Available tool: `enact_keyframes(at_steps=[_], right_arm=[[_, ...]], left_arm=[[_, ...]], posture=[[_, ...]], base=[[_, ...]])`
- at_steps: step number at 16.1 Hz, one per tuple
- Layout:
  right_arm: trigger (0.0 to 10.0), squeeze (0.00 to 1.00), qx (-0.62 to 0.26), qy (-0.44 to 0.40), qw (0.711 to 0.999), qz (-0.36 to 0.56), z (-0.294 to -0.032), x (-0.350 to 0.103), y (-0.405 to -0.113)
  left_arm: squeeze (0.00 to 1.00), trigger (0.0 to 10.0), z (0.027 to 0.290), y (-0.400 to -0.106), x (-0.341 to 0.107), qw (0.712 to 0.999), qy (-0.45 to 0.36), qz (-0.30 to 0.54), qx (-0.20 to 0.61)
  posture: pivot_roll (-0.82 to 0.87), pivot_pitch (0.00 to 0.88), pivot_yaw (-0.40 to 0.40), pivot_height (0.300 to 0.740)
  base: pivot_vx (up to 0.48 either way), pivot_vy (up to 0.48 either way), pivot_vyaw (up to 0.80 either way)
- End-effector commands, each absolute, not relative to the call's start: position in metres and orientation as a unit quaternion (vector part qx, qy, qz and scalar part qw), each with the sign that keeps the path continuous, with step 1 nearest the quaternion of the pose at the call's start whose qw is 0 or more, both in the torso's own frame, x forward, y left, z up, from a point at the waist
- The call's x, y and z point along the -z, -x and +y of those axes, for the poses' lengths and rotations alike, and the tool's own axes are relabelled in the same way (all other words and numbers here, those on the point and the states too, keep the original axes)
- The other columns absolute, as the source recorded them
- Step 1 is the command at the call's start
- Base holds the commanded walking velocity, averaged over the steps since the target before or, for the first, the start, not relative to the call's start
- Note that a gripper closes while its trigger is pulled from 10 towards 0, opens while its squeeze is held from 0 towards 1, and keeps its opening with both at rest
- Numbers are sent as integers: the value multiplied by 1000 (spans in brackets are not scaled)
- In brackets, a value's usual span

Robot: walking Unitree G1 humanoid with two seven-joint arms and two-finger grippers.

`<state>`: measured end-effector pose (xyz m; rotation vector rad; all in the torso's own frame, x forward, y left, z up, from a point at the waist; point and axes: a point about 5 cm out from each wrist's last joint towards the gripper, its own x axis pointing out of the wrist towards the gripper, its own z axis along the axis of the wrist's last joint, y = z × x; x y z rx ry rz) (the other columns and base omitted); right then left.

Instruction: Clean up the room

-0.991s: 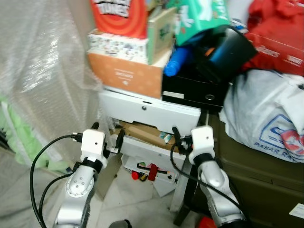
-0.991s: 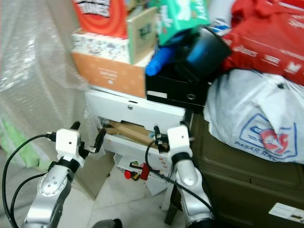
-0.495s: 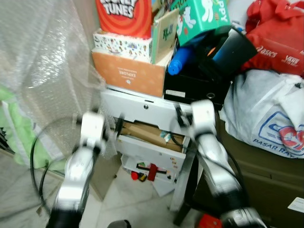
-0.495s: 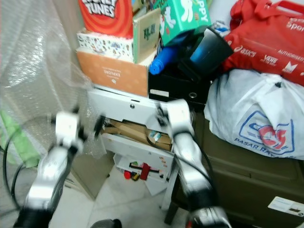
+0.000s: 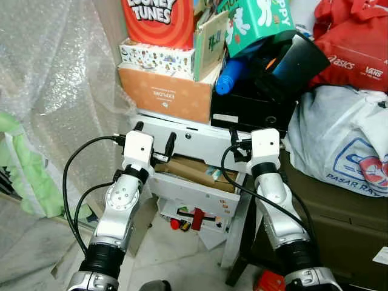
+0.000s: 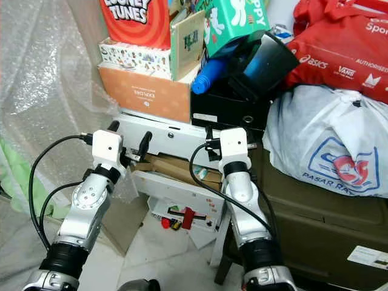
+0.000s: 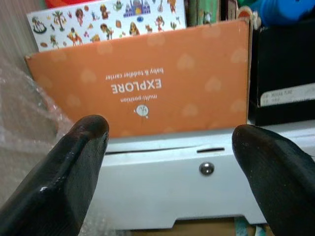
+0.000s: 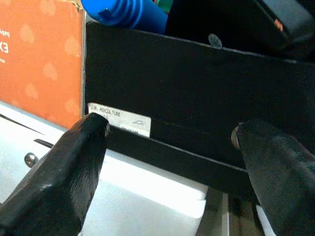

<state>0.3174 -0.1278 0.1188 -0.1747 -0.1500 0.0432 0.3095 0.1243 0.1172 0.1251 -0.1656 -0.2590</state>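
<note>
Both arms are raised before a cluttered white plastic drawer unit (image 5: 194,142). The left pincer (image 7: 170,162), fingers spread wide, faces the orange cardboard box (image 7: 142,86) on top; the right pincer (image 8: 172,162), equally spread, faces the black box (image 8: 187,93) beside it.

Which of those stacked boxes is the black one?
The black cardboard box beside the orange cardboard box, under the blue bottle. It alone is black; the others are orange, patterned white or green.
</note>
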Motion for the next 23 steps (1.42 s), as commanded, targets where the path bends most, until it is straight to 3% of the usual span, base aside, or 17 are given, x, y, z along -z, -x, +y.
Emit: enact_keyframes(at_steps=[1, 3, 7, 14, 21, 23], right_arm=[[10000, 0, -12, 75, 994, -76, -128, -119, -316], [10000, 0, -1, 67, 995, -69, -126, -111, -306], [10000, 0, -2, 80, 994, -69, -134, -110, -300], [10000, 0, -67, 96, 991, -67, -126, -119, -312], [10000, 0, -73, 92, 992, -49, -114, -107, -301], [10000, 0, -66, 92, 993, -45, -118, -105, -301]], left_arm=[[0, 10000, 127, -310, -115, 985, -76, -77, 133], [0, 10000, 130, -306, -109, 986, -78, -70, 129], [0, 10000, 134, -299, -102, 990, -59, -63, 112], [0, 10000, 128, -282, -92, 995, -21, -51, 80], [0, 10000, 138, -284, -101, 993, -34, -68, 90], [0, 10000, 145, -284, -103, 994, -37, -68, 82]], posture=[[39, 0, 56, 740], [4, 0, 103, 740], [-21, 0, 86, 740], [81, 0, -54, 740], [85, 0, -16, 740], [75, 0, 3, 740]], base=[[0, 0, 0], [0, 0, 0], [0, 0, 0], [0, 0, 0], [0, 0, 0], [0, 0, 800]])
